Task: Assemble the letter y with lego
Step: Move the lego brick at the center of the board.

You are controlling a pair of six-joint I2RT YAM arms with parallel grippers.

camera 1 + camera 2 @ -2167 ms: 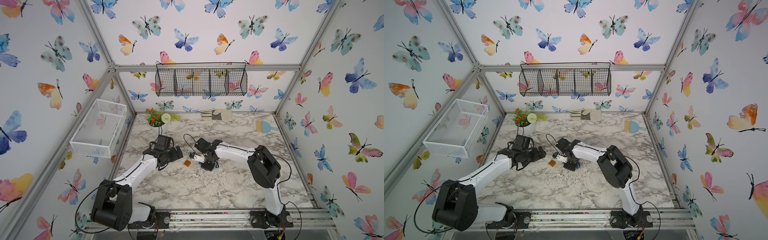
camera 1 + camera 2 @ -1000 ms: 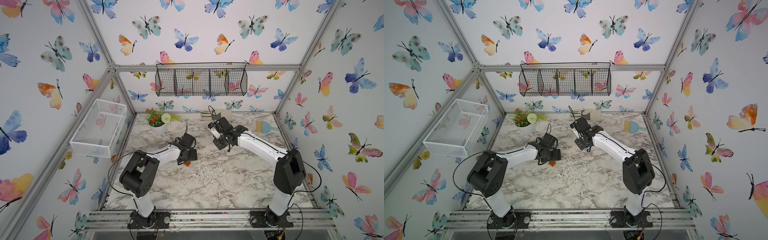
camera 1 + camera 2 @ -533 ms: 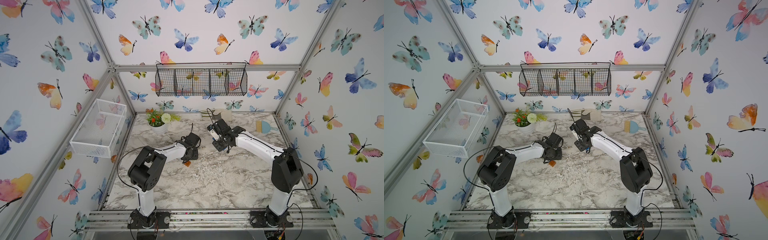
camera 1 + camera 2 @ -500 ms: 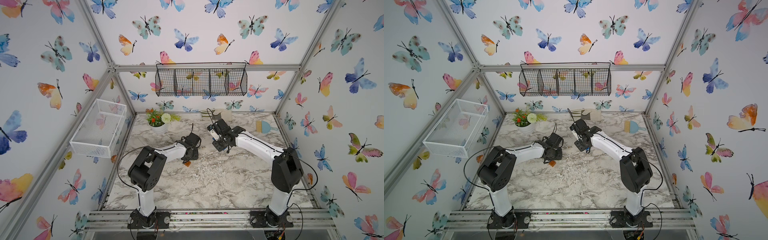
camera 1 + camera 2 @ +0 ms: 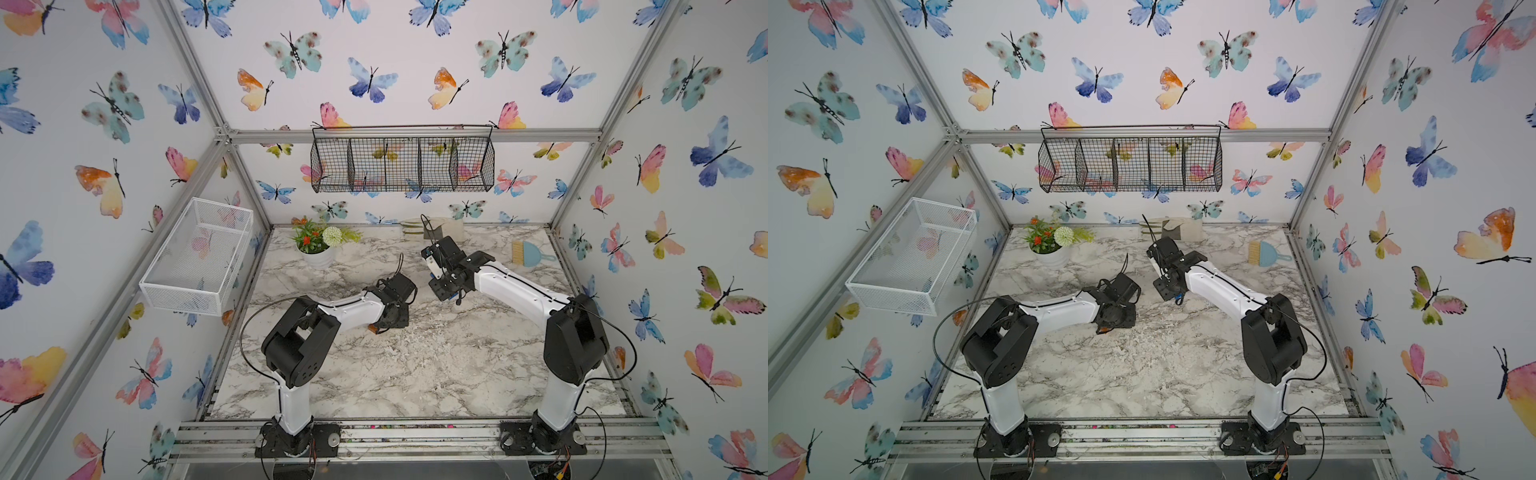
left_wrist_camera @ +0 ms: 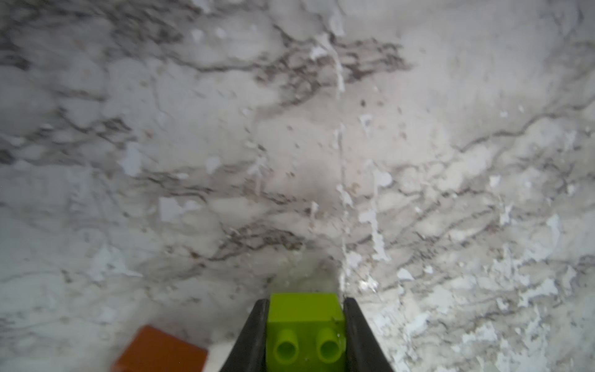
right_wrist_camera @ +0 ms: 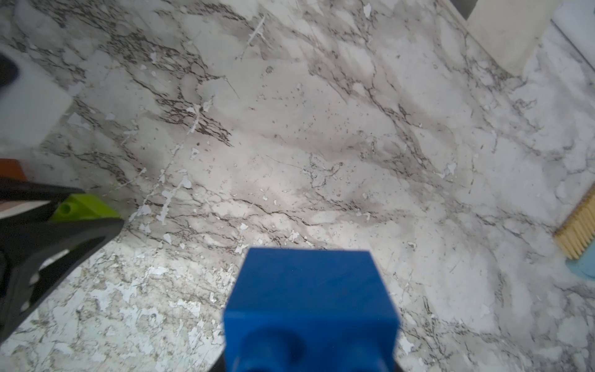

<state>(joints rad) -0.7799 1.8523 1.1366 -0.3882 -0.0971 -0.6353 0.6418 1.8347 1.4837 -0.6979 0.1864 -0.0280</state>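
Left fingers [image 6: 254,338] have closed onto the lime green brick [image 6: 306,331].

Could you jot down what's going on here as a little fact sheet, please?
Left hand: shut on a small lime green studded plastic brick
Right hand: shut on a blue studded plastic brick
Loose piece: orange plastic brick on the marble-patterned tabletop, beside the left hand
Letter Y: no joined letter in view
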